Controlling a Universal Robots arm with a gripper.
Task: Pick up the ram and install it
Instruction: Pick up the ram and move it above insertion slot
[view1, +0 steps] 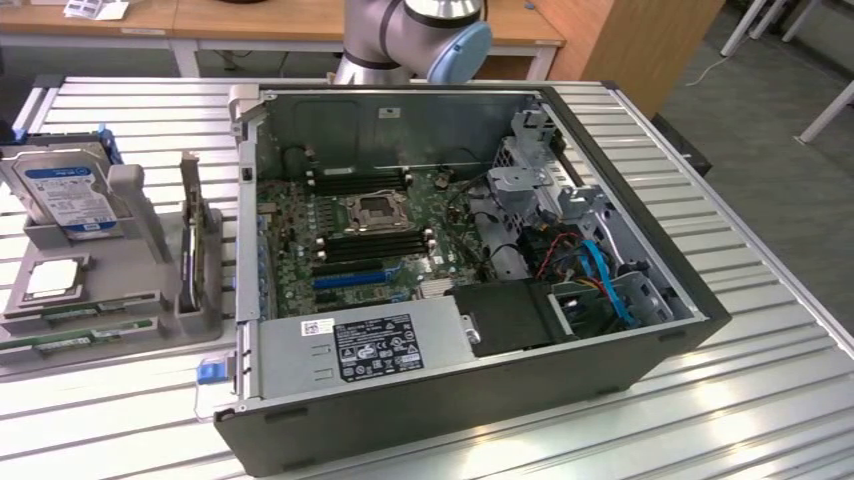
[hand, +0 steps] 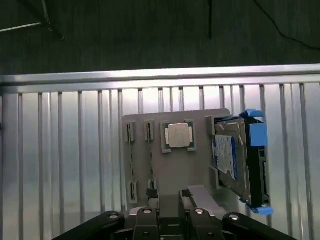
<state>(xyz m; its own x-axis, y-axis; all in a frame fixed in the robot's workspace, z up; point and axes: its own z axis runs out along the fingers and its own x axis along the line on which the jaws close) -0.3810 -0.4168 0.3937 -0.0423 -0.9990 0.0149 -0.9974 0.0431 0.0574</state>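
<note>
Black robot gripper (hand: 172, 226) released and empty, clear of the long thin green circuit-board ram (view1: 80, 337).
The ram stands on its long edge in a slot of the grey plastic parts holder (view1: 118, 283) at the exterior view's left, near a square silvery processor chip (view1: 54, 277) and a blue-labelled hard drive (view1: 67, 195), beside the open dark metal computer case (view1: 441, 420) on the slatted aluminium table (view1: 747, 400).
</note>
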